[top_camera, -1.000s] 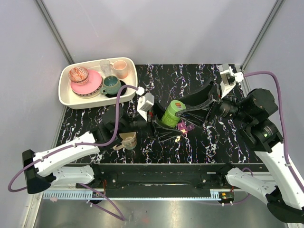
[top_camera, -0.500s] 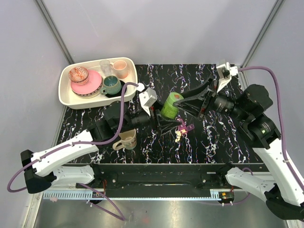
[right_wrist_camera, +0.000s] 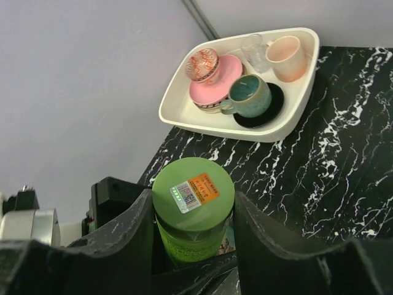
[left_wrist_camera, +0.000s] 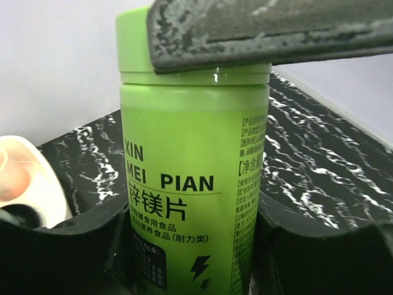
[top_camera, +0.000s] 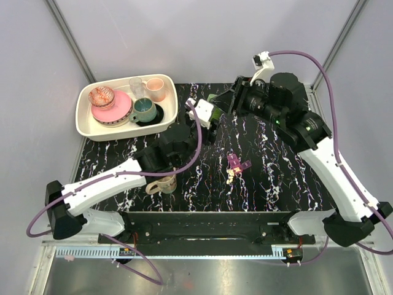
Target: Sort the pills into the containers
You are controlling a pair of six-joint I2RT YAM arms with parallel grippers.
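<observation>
The lime-green bottle [left_wrist_camera: 193, 172] is upright between the pads of my left gripper [left_wrist_camera: 193, 246], which is shut on its body. My right gripper [right_wrist_camera: 193, 200] is shut on the bottle's darker green cap [right_wrist_camera: 193, 190], which bears an orange sticker. In the top view both grippers, left [top_camera: 209, 109] and right [top_camera: 226, 101], meet above the back middle of the table and mostly hide the bottle. The magenta-purple pill box [top_camera: 236, 162] lies on the black tabletop. A few pale pills [top_camera: 229, 176] lie just in front of it.
A cream tray [top_camera: 86, 126] at the back left holds pink and teal cups, a pink plate and a glass; it also shows in the right wrist view [right_wrist_camera: 245, 132]. A beige handled mug [top_camera: 163, 182] lies near the left forearm.
Both grippers carried the bottle toward the back of the table, away from the pill box. The right arm swung back with the bottle. The pill box and pills stayed put.
</observation>
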